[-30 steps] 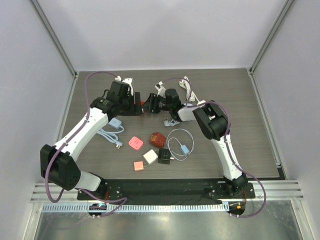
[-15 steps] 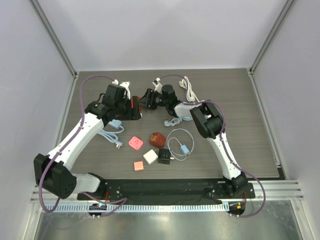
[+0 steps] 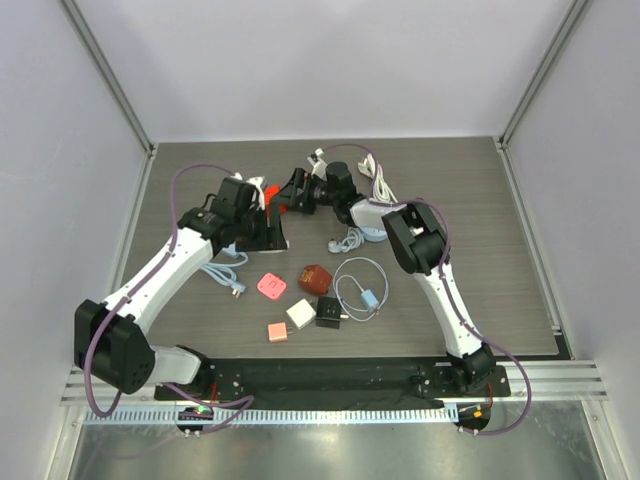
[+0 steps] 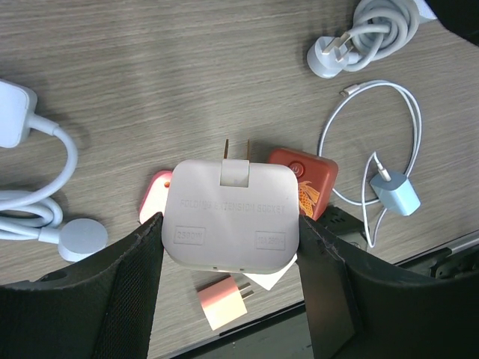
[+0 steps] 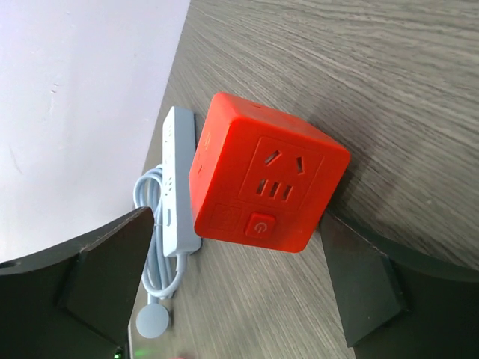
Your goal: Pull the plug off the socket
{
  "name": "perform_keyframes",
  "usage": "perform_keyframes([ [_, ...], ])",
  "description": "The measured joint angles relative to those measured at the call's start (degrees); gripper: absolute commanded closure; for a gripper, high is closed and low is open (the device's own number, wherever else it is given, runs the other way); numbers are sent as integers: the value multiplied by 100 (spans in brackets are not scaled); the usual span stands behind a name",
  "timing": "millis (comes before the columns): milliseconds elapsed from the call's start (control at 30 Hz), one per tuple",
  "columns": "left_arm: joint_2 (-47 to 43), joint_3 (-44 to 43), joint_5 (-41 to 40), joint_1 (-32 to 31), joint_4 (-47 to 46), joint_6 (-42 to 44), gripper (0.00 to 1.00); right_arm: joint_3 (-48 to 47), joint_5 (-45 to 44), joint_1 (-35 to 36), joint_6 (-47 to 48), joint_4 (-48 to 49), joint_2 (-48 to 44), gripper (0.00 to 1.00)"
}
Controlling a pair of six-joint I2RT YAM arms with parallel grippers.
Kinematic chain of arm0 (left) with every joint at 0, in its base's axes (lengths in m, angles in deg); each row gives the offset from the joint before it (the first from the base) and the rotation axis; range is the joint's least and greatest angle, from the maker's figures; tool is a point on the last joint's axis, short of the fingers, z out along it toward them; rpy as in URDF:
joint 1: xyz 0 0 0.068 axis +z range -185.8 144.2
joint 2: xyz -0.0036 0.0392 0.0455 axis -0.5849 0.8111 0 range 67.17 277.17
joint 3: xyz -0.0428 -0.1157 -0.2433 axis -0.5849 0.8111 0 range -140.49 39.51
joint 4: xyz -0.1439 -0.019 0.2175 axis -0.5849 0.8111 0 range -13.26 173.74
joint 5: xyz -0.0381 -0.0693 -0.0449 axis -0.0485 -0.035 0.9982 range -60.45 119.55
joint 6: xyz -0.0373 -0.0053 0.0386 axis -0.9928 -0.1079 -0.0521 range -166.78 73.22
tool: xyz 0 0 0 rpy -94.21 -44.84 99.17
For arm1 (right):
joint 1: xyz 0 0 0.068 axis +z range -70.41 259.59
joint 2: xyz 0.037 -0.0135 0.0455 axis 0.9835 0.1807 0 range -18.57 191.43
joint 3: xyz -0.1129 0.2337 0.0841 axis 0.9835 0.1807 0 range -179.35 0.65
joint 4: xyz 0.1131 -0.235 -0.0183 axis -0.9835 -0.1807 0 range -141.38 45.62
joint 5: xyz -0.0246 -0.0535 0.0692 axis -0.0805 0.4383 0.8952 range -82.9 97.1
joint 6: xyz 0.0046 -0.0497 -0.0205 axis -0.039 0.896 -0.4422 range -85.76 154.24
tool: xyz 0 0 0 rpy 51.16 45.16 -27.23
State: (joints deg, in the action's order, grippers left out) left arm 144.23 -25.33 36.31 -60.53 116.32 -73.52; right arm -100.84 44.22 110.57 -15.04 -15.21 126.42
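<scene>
Left gripper (image 4: 230, 258) clamps the pale square two-prong plug (image 4: 232, 213), held above table clutter. At its 1 o'clock, right gripper (image 5: 236, 262) gapes wide. The orange-red cube socket (image 5: 266, 183) lies between its fingers, ungripped, near the dark wood table's (image 3: 480, 200) far edge.

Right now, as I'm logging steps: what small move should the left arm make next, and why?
Probably lower the left gripper and set the plug on the table: its prongs are bare, clear of the red socket cube, which the right gripper stands open around.
</scene>
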Motion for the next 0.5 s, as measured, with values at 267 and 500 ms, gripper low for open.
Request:
perform_keyframes([
  [267, -334, 697, 140, 0, -190, -192, 100, 170, -306, 2, 802, -973, -446, 0],
  [500, -358, 1025, 98, -127, -551, -389, 100, 1211, -931, 0, 1342, -1880, -1751, 0],
])
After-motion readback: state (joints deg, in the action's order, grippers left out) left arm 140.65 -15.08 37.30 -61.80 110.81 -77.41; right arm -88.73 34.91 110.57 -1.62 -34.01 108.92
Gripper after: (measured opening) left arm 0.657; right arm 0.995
